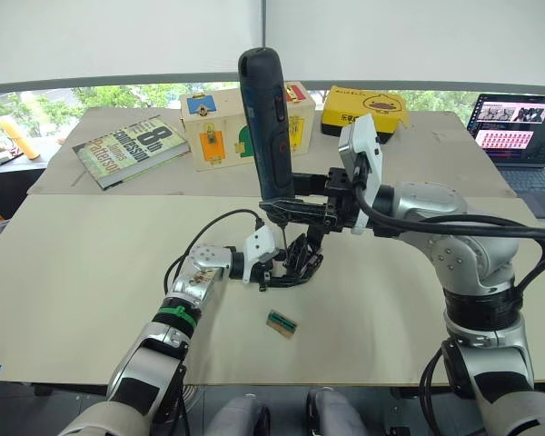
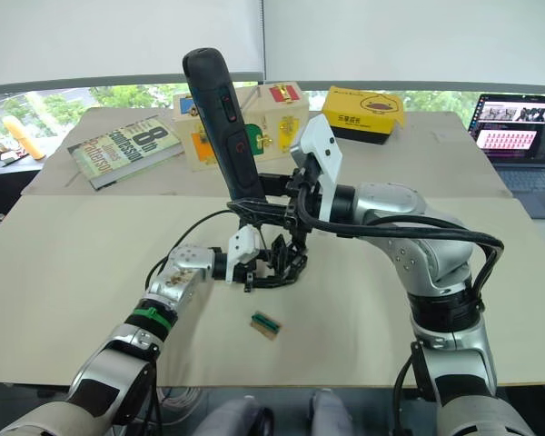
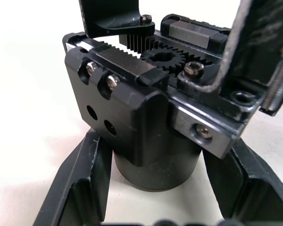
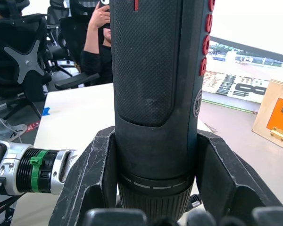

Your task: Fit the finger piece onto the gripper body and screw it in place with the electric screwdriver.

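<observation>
You see the gripper body (image 1: 295, 261) on the table (image 1: 91, 272), clamped in your left gripper (image 1: 271, 270). Directly above it, your right gripper (image 1: 295, 211) grasps the upright electric screwdriver (image 1: 265, 118), its bit pointing down at the body. A small green block (image 1: 282, 323) lies near the body, toward you.

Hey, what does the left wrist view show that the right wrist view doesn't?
Left wrist view: the gripper body close up between the left gripper jaws, with its gear teeth and screws on top.
Right wrist view: the electric screwdriver clamped in the right gripper, plus a seated person, office chairs and a book.
Both: the pale table.
</observation>
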`<state>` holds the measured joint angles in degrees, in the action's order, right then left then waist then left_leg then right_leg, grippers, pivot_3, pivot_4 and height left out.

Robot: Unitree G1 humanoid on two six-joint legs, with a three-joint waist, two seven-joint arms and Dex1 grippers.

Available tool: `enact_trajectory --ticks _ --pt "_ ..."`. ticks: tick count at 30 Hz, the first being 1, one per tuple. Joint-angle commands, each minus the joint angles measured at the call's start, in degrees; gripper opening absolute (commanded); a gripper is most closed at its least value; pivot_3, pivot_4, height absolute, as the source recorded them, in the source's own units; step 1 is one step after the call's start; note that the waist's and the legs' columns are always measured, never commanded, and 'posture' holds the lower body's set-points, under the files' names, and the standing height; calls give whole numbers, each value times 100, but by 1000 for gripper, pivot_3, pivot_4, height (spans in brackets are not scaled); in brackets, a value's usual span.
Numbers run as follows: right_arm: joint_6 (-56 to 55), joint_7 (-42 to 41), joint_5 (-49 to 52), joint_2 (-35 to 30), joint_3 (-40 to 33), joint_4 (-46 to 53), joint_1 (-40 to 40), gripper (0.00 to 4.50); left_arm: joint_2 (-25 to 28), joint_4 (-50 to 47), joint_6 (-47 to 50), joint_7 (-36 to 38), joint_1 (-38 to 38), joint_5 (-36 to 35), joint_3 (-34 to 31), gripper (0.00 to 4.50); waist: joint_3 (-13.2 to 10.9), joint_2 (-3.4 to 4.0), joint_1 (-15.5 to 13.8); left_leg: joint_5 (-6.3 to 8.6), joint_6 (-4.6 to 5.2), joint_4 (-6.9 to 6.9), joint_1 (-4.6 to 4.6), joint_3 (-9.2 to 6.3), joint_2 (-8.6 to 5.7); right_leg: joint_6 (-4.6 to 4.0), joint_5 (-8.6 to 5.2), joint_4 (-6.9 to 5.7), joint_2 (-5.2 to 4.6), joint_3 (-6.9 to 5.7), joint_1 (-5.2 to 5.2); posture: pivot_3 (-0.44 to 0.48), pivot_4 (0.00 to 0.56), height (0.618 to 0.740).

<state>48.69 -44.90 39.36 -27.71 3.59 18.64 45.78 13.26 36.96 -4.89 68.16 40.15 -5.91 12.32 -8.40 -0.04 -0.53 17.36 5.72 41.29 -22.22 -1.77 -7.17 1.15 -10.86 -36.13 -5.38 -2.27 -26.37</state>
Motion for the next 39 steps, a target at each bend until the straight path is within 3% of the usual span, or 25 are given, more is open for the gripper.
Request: enact_trajectory --ticks 1,17,39 --pt "-295 -71 -1 -11 -149 138 226 1892 -27 -170 -119 -13 172 -100 -92 2279 0 0 0 0 0 0 0 0 0 0 0 0 0 0 0 0 150 740" --pt "112 259 346 96 -443 175 375 1892 -28 -180 -118 -10 163 -105 -93 2279 0 0 -1 0 0 0 0 0 0 0 0 0 0 -1 0 0 150 740" --pt "33 329 324 21 -288 283 115 1892 -3 -193 -101 9 175 -106 -95 2279 0 0 2 0 0 0 0 0 0 0 0 0 0 -1 0 0 150 740"
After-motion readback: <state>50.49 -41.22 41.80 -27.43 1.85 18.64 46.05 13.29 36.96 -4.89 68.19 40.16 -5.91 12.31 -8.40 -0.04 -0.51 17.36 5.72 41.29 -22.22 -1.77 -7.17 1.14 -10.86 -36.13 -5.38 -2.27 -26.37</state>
